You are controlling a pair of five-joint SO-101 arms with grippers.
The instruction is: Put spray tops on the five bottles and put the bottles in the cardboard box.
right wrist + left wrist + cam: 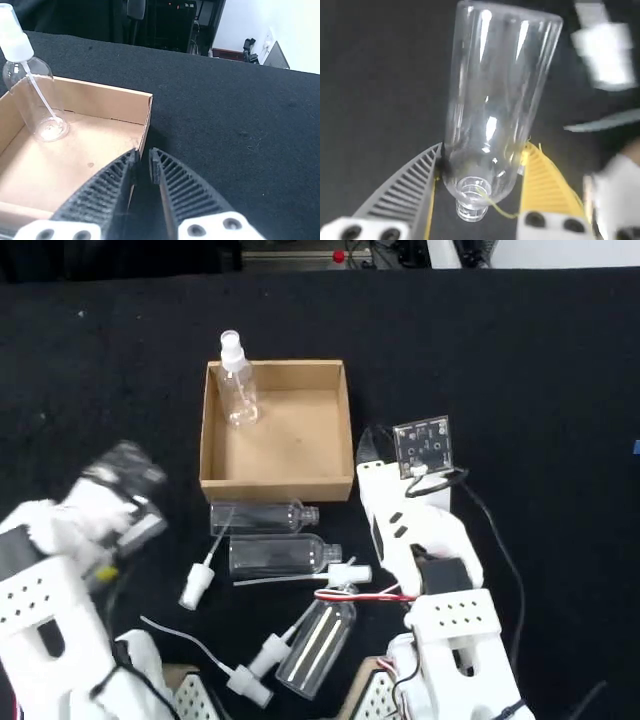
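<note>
Black tablecloth (540,370) carries the cardboard box (275,485), with one capped bottle (238,390) upright in its far left corner. Three bare bottles (262,517) lie in front among loose spray tops (196,585). The left gripper (484,150) clamps an uncapped bottle (495,100); the right gripper (144,151) sits closed and empty beside the box wall

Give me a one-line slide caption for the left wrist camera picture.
Left gripper grips a clear, uncapped bottle near its neck, over the black table.
</note>
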